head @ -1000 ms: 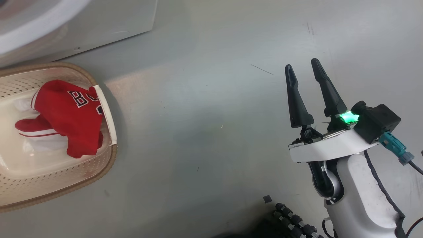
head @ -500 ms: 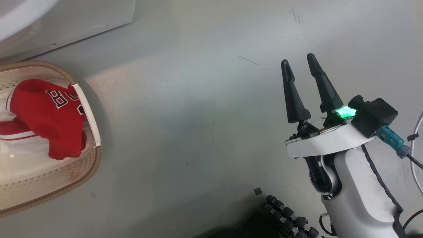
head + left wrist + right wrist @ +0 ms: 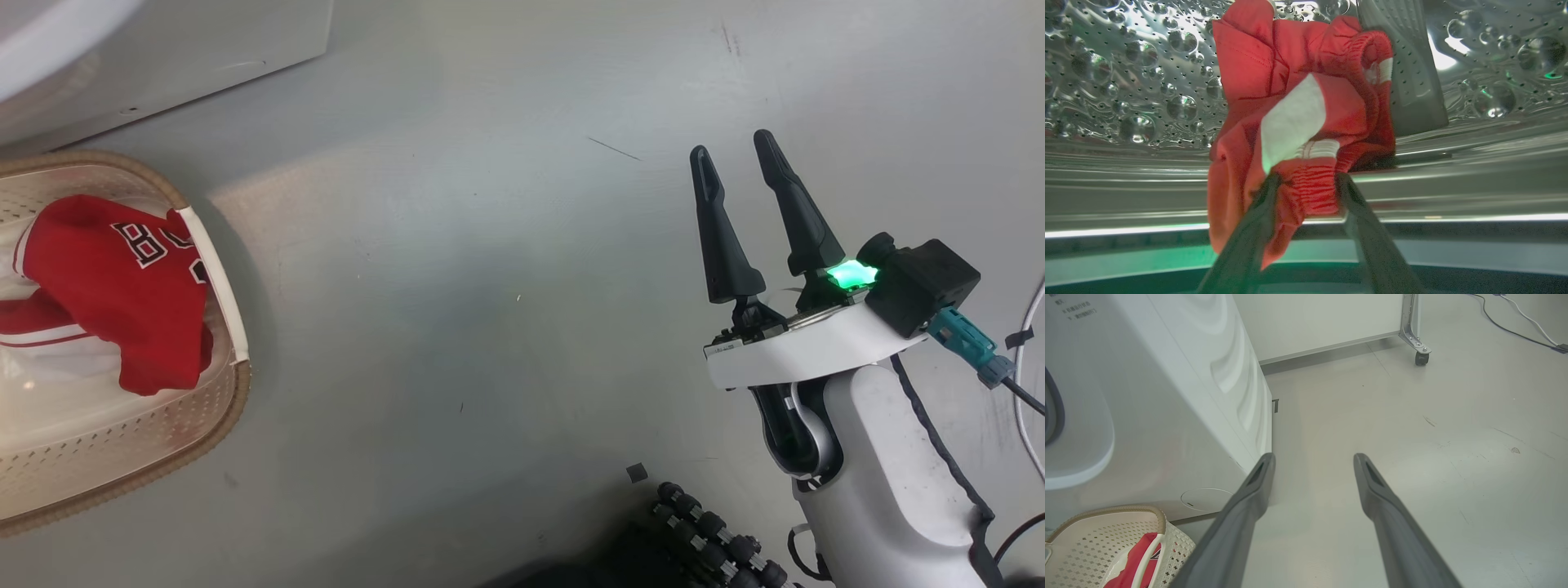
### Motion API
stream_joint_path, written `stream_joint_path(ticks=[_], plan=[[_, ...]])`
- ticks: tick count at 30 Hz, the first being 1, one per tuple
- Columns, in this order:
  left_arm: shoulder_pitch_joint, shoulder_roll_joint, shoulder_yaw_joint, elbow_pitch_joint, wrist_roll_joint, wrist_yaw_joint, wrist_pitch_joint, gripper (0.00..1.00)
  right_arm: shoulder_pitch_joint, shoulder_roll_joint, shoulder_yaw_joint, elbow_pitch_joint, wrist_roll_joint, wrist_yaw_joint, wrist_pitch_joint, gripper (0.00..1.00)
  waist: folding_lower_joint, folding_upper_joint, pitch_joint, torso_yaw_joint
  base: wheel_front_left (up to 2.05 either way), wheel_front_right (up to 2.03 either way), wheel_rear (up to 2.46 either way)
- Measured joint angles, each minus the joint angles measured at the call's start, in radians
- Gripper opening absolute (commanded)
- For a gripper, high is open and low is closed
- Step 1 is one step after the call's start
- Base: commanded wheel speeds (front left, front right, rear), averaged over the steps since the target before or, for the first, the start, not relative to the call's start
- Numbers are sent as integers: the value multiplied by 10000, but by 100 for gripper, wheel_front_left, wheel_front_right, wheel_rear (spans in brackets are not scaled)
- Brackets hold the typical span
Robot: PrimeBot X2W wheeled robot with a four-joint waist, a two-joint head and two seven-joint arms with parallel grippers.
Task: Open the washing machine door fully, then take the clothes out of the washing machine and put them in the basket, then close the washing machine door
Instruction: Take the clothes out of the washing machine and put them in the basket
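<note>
Inside the washing machine's perforated steel drum, my left gripper is closing on the clothes, a bunched red garment with white trim. Its two dark fingers close in on the ribbed red waistband from both sides. The cream basket stands on the floor at the far left and holds more red clothes with white lettering. The white washing machine stands just behind it. My right gripper hovers open and empty over bare floor, well to the right of the basket. In the right wrist view the right gripper points past the washing machine and the basket.
A black wheel with rollers, part of my base, shows at the bottom edge. Cables trail at the far right. Beyond the machine stands a white panel on a caster, with a cord across the floor behind it.
The head camera has swung, so the basket and machine sit further left in the picture. The right gripper has stayed open and nearly still.
</note>
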Motion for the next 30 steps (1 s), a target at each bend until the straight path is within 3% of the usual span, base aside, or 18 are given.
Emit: stream_joint_path(ticks=[2, 17, 30], plan=[[0, 0, 27, -19, 0, 0, 79, 0, -7, 0, 4, 2, 0, 0, 0, 100, 0, 0, -5, 3, 0, 0, 0], [32, -311, 523, -617, -186, 2, -499, 0, -154, 2, 0, 4, 0, 0, 0, 100, -1, 0, 2, 38, 0, 0, 0], [918, -1020, 1103, -1260, -500, 12, -2359, 0, -261, -2, -270, -6, -272, 0, 0, 100, 0, 0, -133, 312, 0, 0, 0]])
